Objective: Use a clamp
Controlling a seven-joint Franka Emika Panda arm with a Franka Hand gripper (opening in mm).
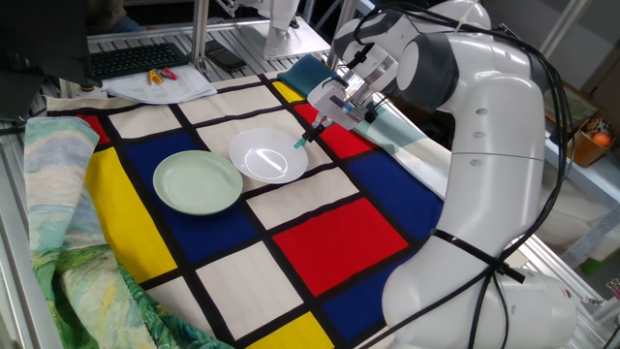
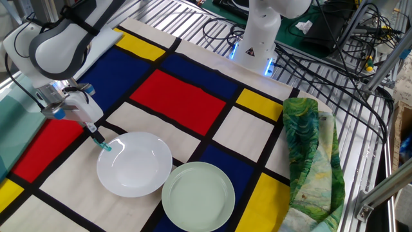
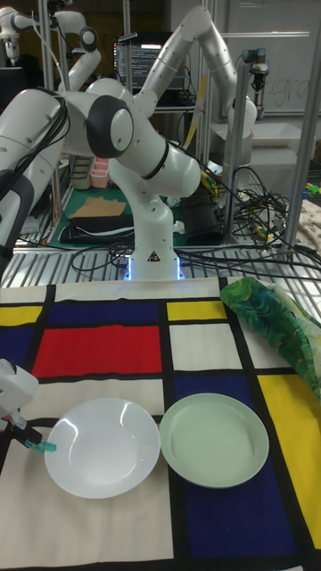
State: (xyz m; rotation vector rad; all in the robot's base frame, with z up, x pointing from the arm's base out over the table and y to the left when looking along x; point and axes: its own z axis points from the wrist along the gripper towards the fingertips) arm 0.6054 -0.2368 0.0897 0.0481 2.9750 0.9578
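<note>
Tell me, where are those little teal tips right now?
They are the gripper's own fingertips, right at the rim of the white plate on the side away from the pale green plate; in the tall fixed view they sit low at the left edge.

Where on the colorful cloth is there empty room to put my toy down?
The big red rectangle toward the robot's base is bare, and so is the blue patch beside it. It is crowded near the white plate, the green plate and the gripper.

Claw (image 2: 96, 137) lowered, closing.
</note>
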